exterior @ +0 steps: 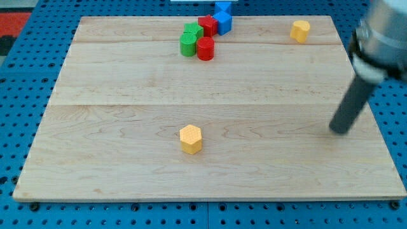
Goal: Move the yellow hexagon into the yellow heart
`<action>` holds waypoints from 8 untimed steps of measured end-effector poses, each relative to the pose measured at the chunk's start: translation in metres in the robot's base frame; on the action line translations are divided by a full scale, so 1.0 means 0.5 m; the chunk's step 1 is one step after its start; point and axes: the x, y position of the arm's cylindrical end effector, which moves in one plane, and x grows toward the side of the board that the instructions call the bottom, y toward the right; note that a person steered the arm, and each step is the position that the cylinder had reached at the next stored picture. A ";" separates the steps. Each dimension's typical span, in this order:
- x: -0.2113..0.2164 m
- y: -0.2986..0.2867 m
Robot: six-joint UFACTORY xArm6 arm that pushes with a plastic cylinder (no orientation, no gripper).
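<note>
The yellow hexagon lies on the wooden board, low and a little left of centre. The yellow heart sits near the view's top right of the board. My tip rests on the board near its right edge, far to the right of the hexagon and well below the heart. It touches no block.
A cluster stands at the top centre: two green blocks, a red cylinder, a red block, a blue block and another blue block at the board's top edge. The wooden board lies on a blue pegboard.
</note>
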 end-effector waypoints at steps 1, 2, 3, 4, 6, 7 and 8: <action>0.107 -0.304; 0.120 -0.409; 0.033 -0.415; 0.007 -0.492; -0.110 -0.470; -0.252 -0.418; -0.190 -0.450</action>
